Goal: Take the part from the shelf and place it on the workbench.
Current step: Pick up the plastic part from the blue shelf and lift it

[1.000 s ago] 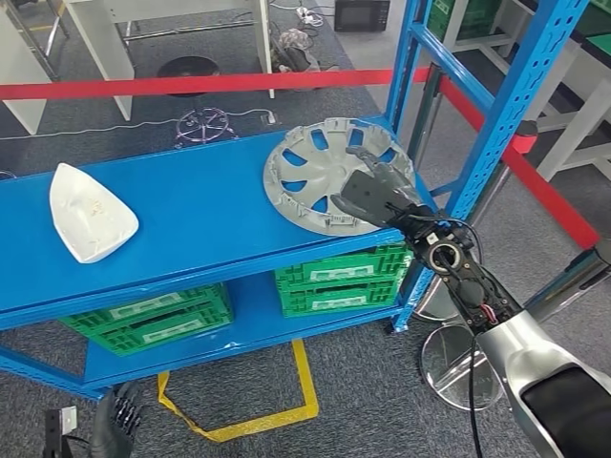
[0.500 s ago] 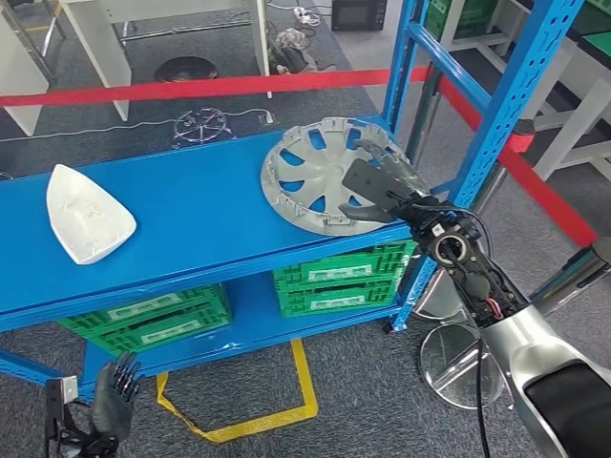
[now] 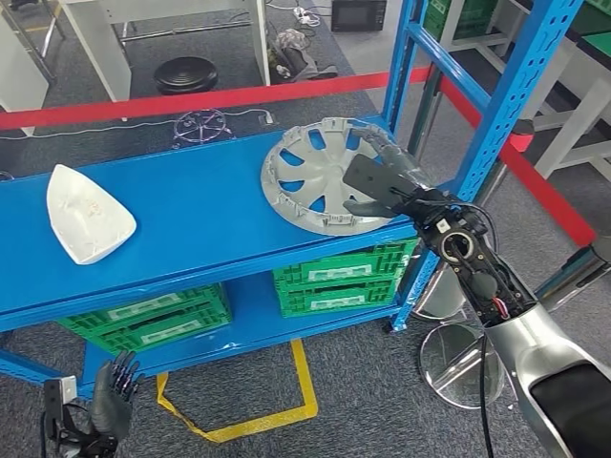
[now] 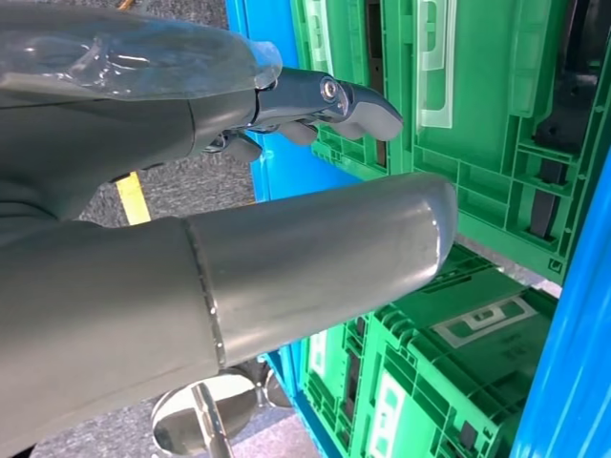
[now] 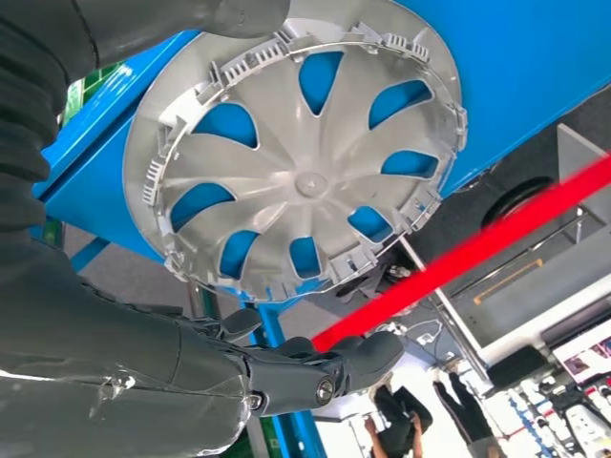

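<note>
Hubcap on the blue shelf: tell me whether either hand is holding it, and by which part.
Nothing is held yet. The right hand is over the near right rim of the hubcap, fingers spread, no grip visible. The left hand hangs low, holding nothing.

— What's on the shelf [image 3: 195, 215]?

— Hubcap [image 3: 317, 175] at the right end, dish [image 3: 86, 215] far left, well apart. The right hand [image 3: 382, 184] hangs over the hubcap's right edge (contact, can't tell).

— Below?

— Two stacks of crates [image 3: 339, 277] on the lower deck: one under the hubcap, one [image 3: 155, 318] under the dish's side. Left hand [image 3: 115, 401] is low, in front of the shelf near the floor tape [image 3: 303, 382].

— Behind?

— A barrier tape [image 3: 180, 98] runs beyond the shelf; upright post [image 3: 497, 124] to the right.
</note>
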